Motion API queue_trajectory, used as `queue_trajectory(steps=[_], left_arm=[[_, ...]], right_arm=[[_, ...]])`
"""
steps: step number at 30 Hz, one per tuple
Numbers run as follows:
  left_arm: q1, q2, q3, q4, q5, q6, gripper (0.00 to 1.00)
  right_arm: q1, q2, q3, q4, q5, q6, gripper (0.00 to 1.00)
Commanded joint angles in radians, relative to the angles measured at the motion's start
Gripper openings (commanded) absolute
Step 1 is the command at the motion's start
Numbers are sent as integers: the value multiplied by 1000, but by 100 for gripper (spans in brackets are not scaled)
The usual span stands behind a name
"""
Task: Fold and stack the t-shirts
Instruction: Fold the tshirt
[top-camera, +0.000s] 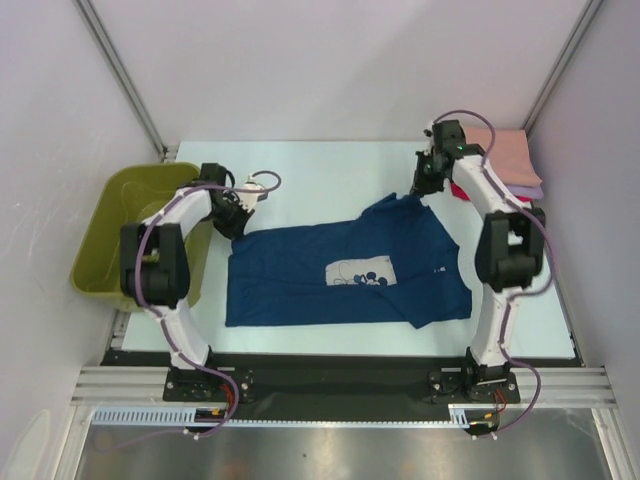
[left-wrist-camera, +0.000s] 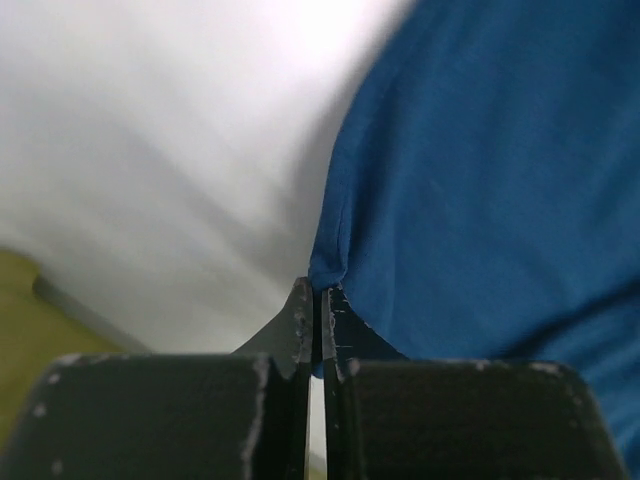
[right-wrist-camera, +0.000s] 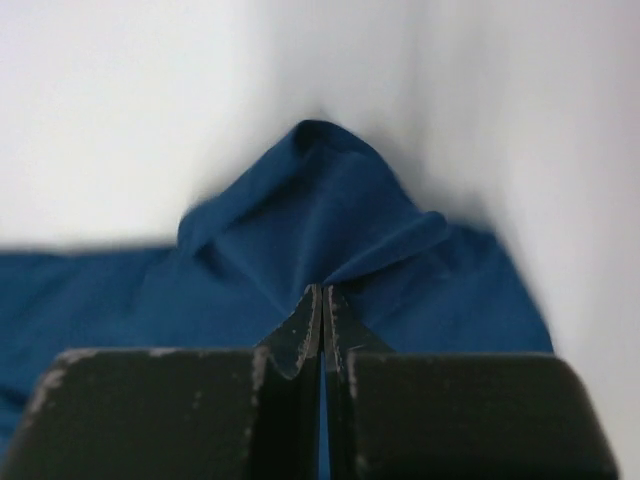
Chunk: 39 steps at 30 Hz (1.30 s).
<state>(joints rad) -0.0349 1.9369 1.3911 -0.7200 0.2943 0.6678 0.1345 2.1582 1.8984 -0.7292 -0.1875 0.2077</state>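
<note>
grip: pinched shut on navy t-shirt (top-camera: 300, 280) hem corner with left gripper (left-wrist-camera: 318, 300) | clamped on its raised sleeve with right gripper (right-wrist-camera: 322, 298) | risk: thin edge bites slipping mid-lift, skewing fold

A lab robot cell: white panel walls (top-camera: 330, 60), aluminium frame post (top-camera: 122, 75), left arm (top-camera: 160, 270) and right arm (top-camera: 505, 250) bolted by a table (top-camera: 320, 170).

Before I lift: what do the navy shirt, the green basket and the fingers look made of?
Navy t-shirt: soft matte knit cloth, likely cotton jersey; it bunches into folds where pinched. Basket: olive plastic by its look; smooth moulded walls with a slight sheen. Fingers: black hard plastic or coated metal, cannot tell which; matte, with pale scuffs along the edges.
</note>
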Motion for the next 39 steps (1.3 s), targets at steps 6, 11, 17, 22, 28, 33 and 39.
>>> queue_trajectory(steps=[6,11,17,22,28,33,39], left_arm=[[-16,-323,-208,-4,74,251,0],[-20,-384,-322,-6,46,352,0],[-25,-404,-405,37,-9,407,0],[-26,-409,-425,59,-35,424,1],[-23,-392,-360,83,-46,398,1],[-20,-377,-326,90,-56,412,1],[-20,-357,-345,111,-57,414,2]], right_arm=[[37,-506,-545,50,57,74,0],[36,-671,-766,36,114,113,0],[34,-751,-946,56,154,188,0],[8,-787,-998,51,166,211,0],[10,-811,-964,19,183,223,0],[-32,-844,-934,-42,244,219,0],[-55,-887,-930,-75,226,226,0]])
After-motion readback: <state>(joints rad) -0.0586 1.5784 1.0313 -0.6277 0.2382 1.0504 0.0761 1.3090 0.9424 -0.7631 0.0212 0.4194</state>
